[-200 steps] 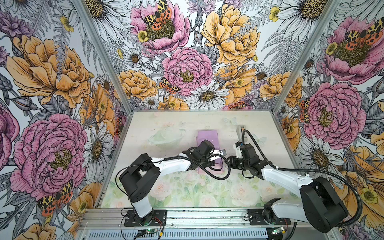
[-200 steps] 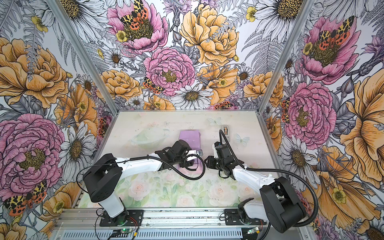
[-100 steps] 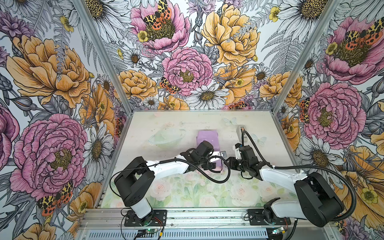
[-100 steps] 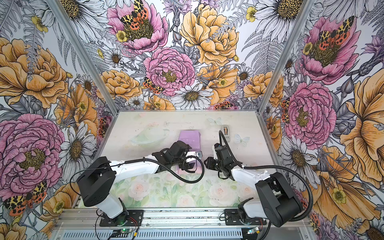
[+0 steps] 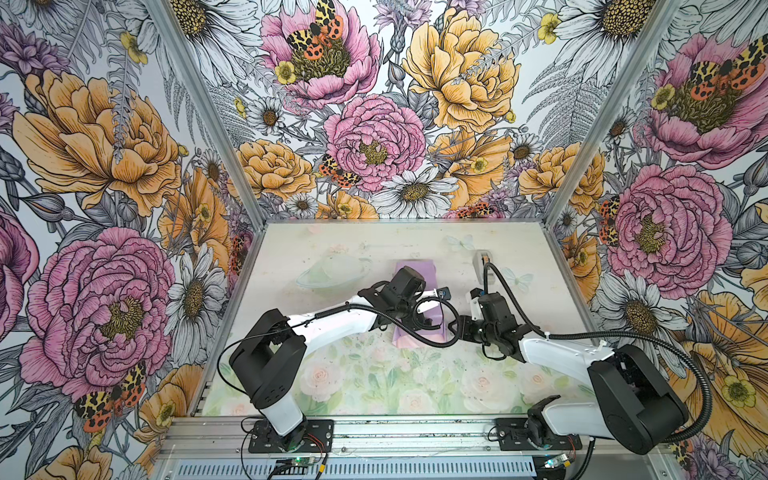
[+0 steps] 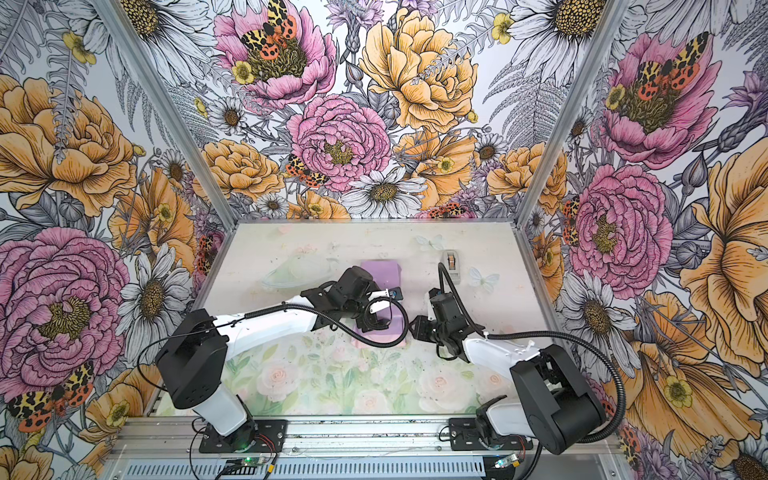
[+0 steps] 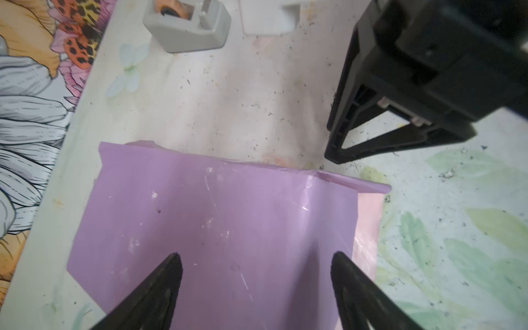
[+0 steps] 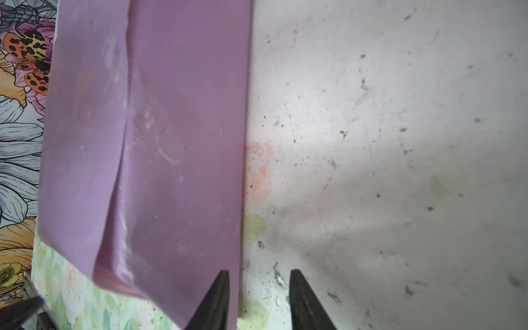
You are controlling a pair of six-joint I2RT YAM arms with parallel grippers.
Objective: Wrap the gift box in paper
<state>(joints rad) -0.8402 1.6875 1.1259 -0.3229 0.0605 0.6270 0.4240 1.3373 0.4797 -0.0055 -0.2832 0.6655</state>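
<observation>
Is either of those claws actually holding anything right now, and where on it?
Nothing looks gripped. The left gripper is spread open over the paper, and the right gripper straddles the paper's edge with a clear gap between its jaws.

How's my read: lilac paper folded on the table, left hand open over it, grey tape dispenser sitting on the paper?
One slip: the tape dispenser stands on the bare table, apart from the paper, as the left wrist view shows. The paper is folded and the left hand is open over it.
</observation>
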